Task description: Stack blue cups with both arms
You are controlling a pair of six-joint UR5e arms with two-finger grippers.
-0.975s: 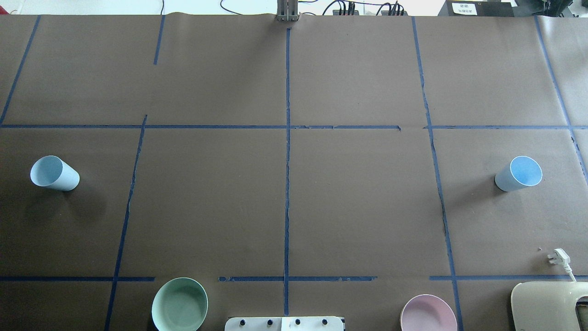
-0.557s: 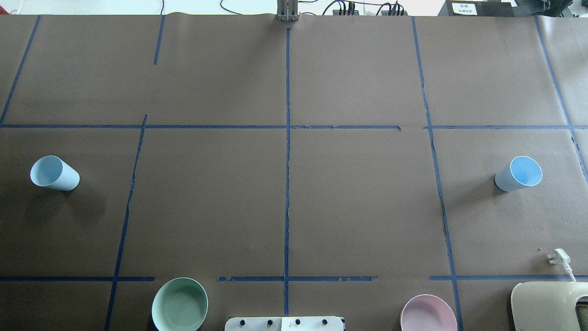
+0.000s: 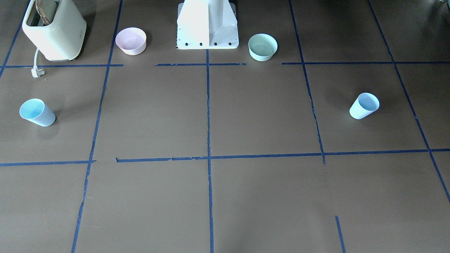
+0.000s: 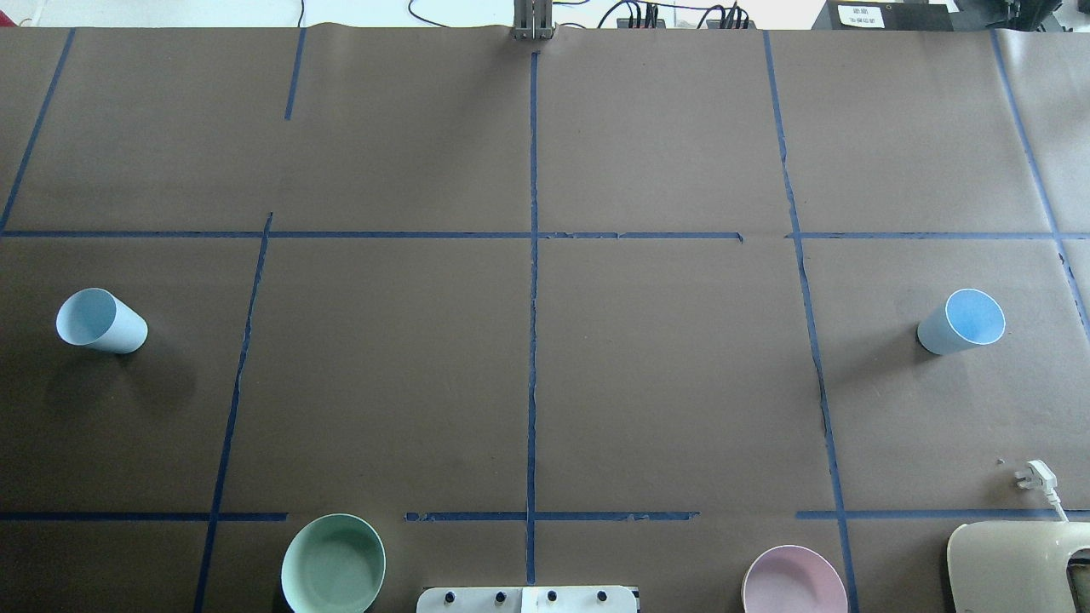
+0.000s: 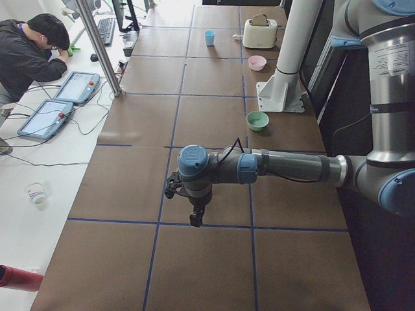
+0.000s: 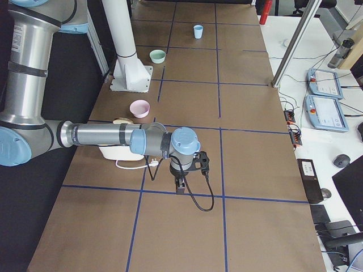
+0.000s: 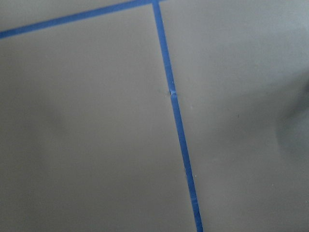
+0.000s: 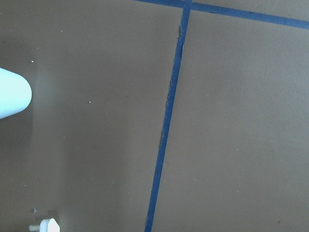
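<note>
On brown paper (image 4: 383,383), tapered blue cups (image 4: 102,322).

The left blue cup (image 4: 100,320) and right blue cup (image 4: 962,322) stand upright, unstacked, far apart.

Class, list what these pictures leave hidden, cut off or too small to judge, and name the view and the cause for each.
Left gripper: exterior left view only, too small to tell open or shut.
Right gripper: likewise, exterior right view only.
Blue cup: right wrist view, cut off by the left edge.
Toaster: overhead view, cut by the bottom-right corner; exterior right view, partly hidden behind the right arm.
</note>
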